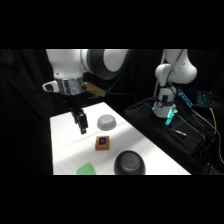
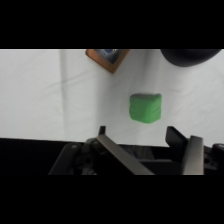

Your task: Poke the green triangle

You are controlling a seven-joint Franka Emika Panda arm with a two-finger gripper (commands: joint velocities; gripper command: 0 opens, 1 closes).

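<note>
The robot's black two-fingered hand (image 1: 80, 125) hangs over the far-left part of the white table (image 1: 65, 145), clear of everything on it. In the wrist view its fingers (image 2: 192, 150) stand well apart with bare table between them, so the hand is open and holds nothing.

The small thick bright green triangle piece (image 2: 145, 107) lies on the table ahead of the fingers in the wrist view, nearer the right finger than the left. In the side view it sits at the table's near edge (image 1: 86, 169), partly cut off by the picture's lower limit, and well apart from the hand.

Beyond it are three things that could get in the way. The orange-brown block with a dark blue top (image 1: 103, 143) stands near the middle of the table, between the hand and the table's right half. The pale grey dome-shaped piece (image 1: 106, 121) rests just behind that block. The dark rounded bowl-like object (image 1: 129, 163) sits near the front, just beside the green piece.

The chief risk, as I judge it, is aim. With the fingers spread, a descent centred on the piece could straddle it and touch only table. A path that drifts right could clip the block or the dark object instead. The piece is thick and light-looking, so a glancing push may slide it off the near edge. Coming down too hard would jam a fingertip into the table.
</note>
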